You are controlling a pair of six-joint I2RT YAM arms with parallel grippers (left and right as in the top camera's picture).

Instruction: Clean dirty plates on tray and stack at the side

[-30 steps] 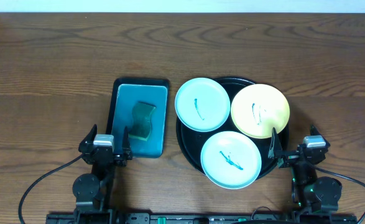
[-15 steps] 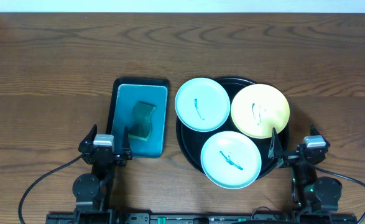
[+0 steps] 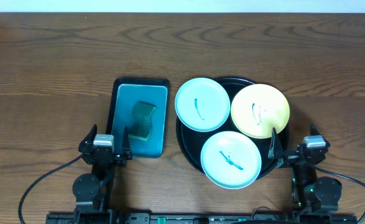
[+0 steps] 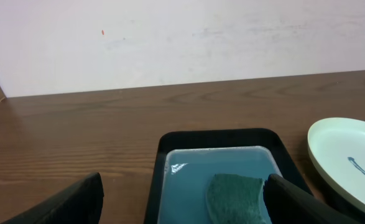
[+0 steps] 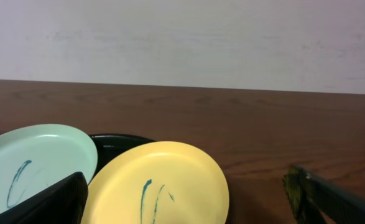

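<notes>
No change against the preceding frames: both arms stay parked. Left gripper [image 3: 107, 139] and right gripper [image 3: 293, 143] have fingers spread, holding nothing. The three small round plastic plates [image 3: 202, 104] (two mint, one yellow, all scribbled) lie on the large round black tray [image 3: 239, 79] — cleaning not yet begun

Green sponge [image 4: 235, 198] in teal tray [image 4: 187, 175], mint plate [image 4: 345, 154] just beside, dark fingers [image 4: 70, 203] wide apart

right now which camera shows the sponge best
The overhead view: the sponge lies whole and uncovered in the teal tray. The left wrist view shows only its far end, cut off by the bottom edge of the picture. The right wrist view does not show it.
</notes>
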